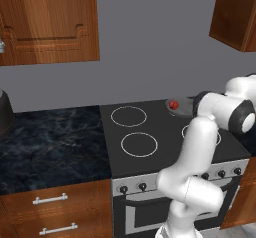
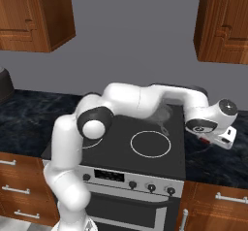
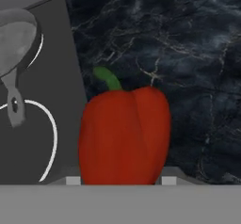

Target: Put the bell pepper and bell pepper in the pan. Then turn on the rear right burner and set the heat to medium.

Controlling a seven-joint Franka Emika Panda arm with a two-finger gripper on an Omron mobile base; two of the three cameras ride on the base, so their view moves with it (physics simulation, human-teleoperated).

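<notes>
Fingers sit at either side of a red bell pepper, pinching it; finger tips barely show at the pepper's lower flanks. In the hand view the pepper's long axis runs along the line of the fingers, green stem pointing away from the hand. Behind it lies the dark marbled tabletop, just beside the black cooktop; whether the pepper touches the tabletop, cannot tell.

Arm pose, right base view: the arm rises at the front of the stove, bends at the elbow, reaches across the cooktop to its right side, with the hand low over the tabletop right of the cooktop, wrist turned sideways.

Pan sits on the rear right of the cooktop, over the rear right burner, partly hidden by the arm in the left base view. Inside it lies the second bell pepper, small and red, near the pan's left rim. In the hand view the pan handle points toward the front right burner ring.
</notes>
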